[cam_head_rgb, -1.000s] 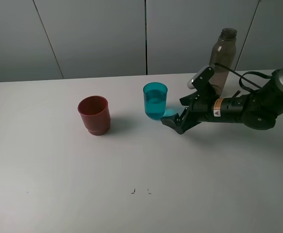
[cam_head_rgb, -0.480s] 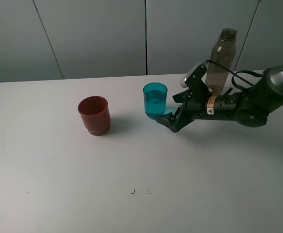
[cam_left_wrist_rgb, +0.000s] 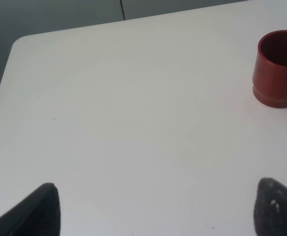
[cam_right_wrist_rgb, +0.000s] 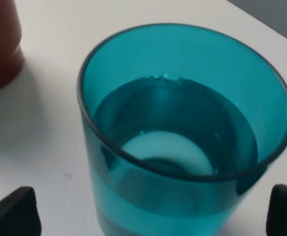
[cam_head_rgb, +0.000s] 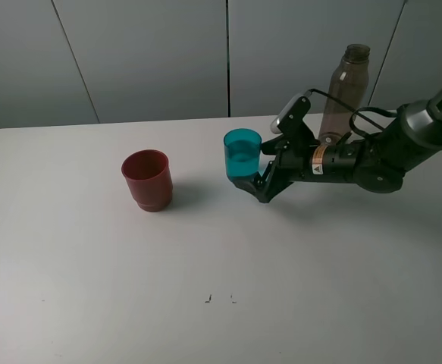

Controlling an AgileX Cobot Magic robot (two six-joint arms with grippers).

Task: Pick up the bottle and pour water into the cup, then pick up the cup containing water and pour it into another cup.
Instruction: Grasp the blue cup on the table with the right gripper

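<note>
On the table [cam_head_rgb: 92, 265], the cup [cam_head_rgb: 242, 157] holds water before the right gripper [cam_head_rgb: 260, 177], jaws apart.

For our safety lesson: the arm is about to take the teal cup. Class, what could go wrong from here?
The cup holds water and the open right pincer is right at its side, so a bump or jerky grasp could tip or spill it. The bottle stands just behind the arm; a lift might knock it.
</note>
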